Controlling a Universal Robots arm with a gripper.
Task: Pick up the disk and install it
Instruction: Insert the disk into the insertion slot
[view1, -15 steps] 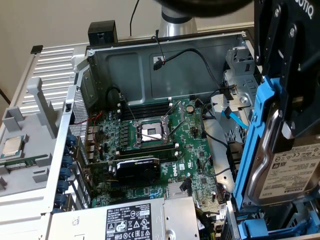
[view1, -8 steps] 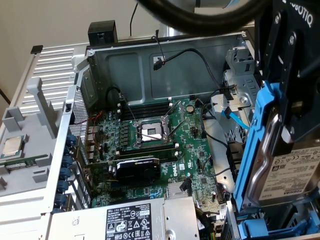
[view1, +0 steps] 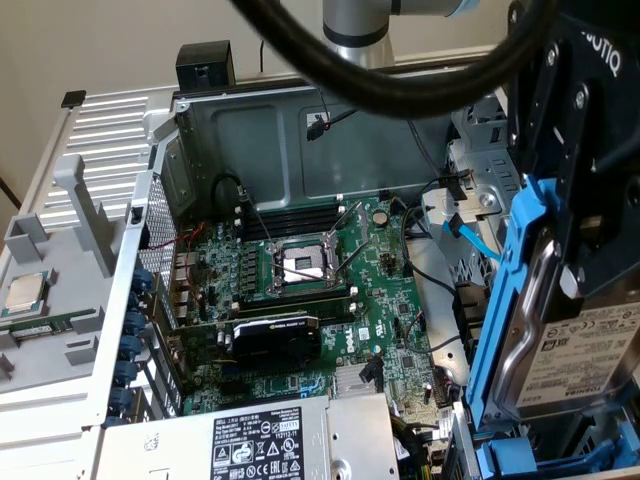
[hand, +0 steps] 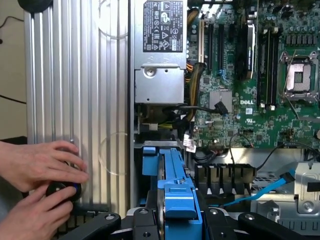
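The disk (view1: 575, 365), a silver-grey drive with a white printed label clipped in a blue plastic frame (view1: 505, 300), hangs tilted on edge at the exterior view's right, over the drive bay corner of the open computer case (view1: 300, 130). My black gripper (view1: 572, 262) is shut on the disk from above, with one finger running down across the drive's face. In the wrist view the blue frame (hand: 176, 192) sits between the two black fingers (hand: 102, 226) of my gripper (hand: 177, 227).
The motherboard with its bare processor socket (view1: 300, 265) and a black graphics card (view1: 275, 340) lie in the case. A grey power-supply box (view1: 250, 440) sits in front. Blue bay rails (view1: 530, 462) lie below the disk. A person's hands (hand: 37, 172) rest on the ribbed metal panel (hand: 75, 75).
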